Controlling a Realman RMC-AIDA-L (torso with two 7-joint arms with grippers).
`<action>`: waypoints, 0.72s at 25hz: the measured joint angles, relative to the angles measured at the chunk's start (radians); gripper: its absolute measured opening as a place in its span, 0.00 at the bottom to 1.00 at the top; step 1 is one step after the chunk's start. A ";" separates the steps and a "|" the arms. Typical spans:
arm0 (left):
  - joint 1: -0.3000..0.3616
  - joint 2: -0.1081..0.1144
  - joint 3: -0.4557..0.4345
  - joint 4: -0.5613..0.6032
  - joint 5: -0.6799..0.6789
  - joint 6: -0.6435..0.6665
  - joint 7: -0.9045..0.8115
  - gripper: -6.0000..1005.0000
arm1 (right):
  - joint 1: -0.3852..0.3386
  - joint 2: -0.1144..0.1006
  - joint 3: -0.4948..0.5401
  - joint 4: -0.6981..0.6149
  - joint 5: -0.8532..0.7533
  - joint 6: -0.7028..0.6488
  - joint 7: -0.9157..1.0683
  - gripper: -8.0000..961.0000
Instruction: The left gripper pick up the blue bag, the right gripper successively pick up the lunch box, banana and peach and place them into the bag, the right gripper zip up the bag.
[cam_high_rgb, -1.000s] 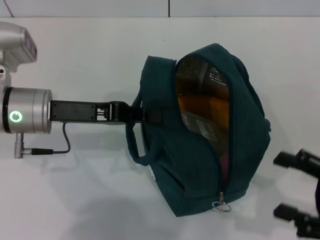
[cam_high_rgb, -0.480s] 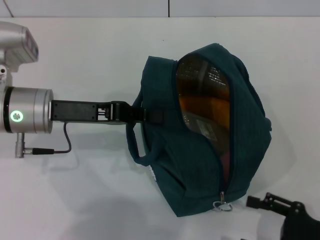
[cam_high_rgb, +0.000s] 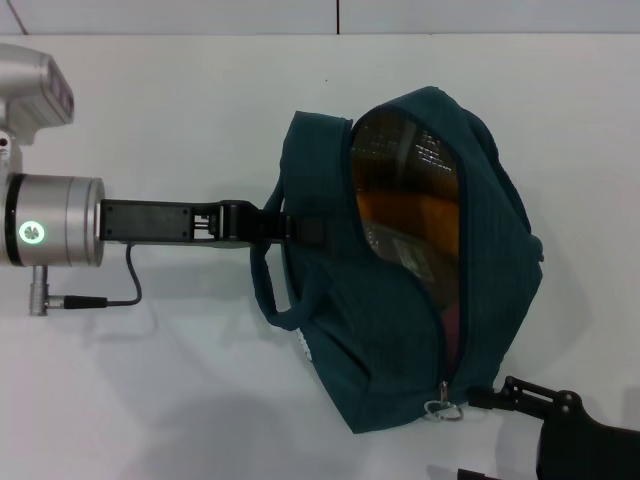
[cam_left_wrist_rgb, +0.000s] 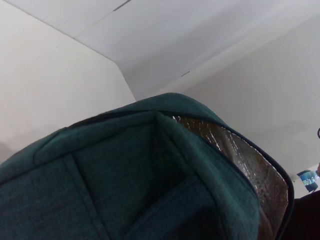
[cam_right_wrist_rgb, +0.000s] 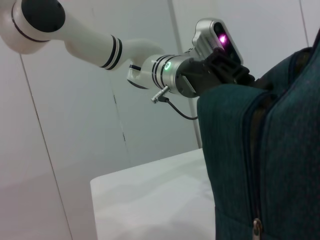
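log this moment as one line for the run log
phase: zip-up approach | left end effector: gripping blue bag at its handle side | right end effector: open, one finger by the zipper pull | bag: unzipped

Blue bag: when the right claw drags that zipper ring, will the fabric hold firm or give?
The blue bag is probably floppy: soft cloth, mouth sagging open. It should stay fairly steady, since it rests on the table and the left gripper holds it at the handle side. The ring hangs loose beside the right gripper, so it may slip.
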 joint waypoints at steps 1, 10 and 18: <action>0.000 0.000 -0.001 0.000 0.000 0.000 0.000 0.06 | 0.002 0.000 0.000 0.001 -0.002 0.002 0.000 0.86; 0.000 -0.010 0.002 0.000 -0.002 -0.002 0.000 0.07 | 0.046 0.006 -0.032 0.041 0.003 0.018 0.002 0.86; 0.000 -0.013 0.002 0.000 -0.002 -0.002 0.003 0.07 | 0.098 0.006 -0.030 0.100 0.004 0.033 0.010 0.84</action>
